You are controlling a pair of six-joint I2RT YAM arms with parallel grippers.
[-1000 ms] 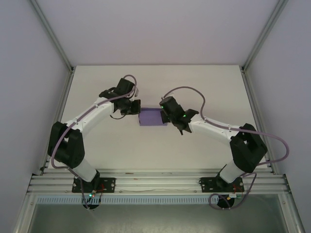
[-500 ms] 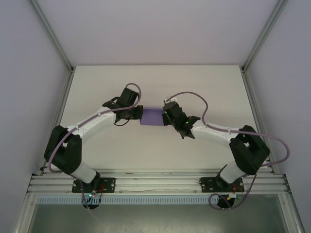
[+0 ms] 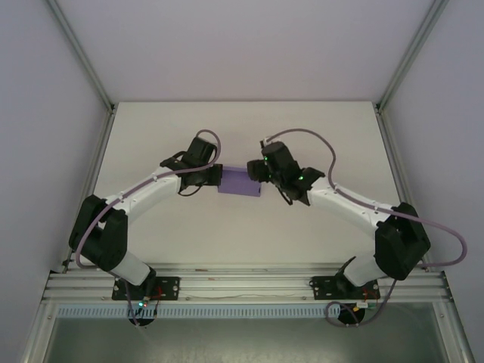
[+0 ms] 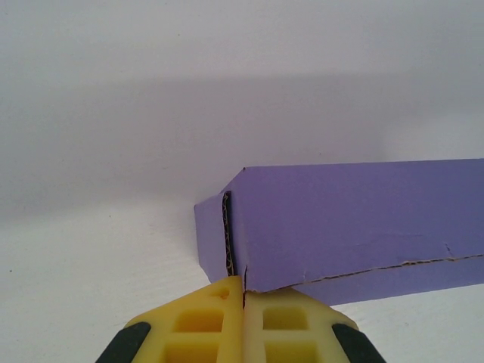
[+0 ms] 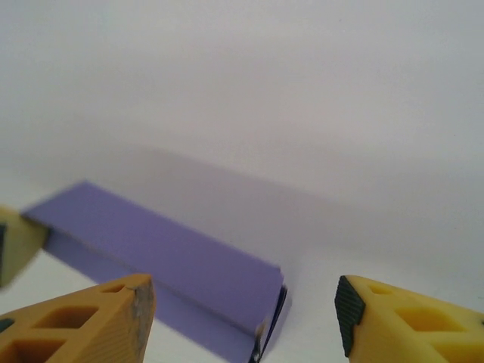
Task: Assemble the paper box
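Observation:
The paper box (image 3: 240,181) is a small flat purple box lying on the white table (image 3: 318,128), between my two grippers. My left gripper (image 3: 217,176) is at its left end. In the left wrist view the yellow fingers are pressed together, and the left gripper (image 4: 243,289) has its tips against the lower corner edge of the box (image 4: 355,227). My right gripper (image 3: 259,171) is over the box's right end. In the right wrist view the right gripper (image 5: 243,310) stands open, with the end of the box (image 5: 166,257) lying low between the spread fingers, not touching them.
White walls with metal frame posts (image 3: 401,68) close the table in on three sides. The arms' base rail (image 3: 242,287) runs along the near edge. A yellow finger of the left gripper (image 5: 15,242) shows at the left edge of the right wrist view.
The right gripper has opened and let go of the box's right end, and its arm has risen a little. The left gripper turned a little, then stayed still.

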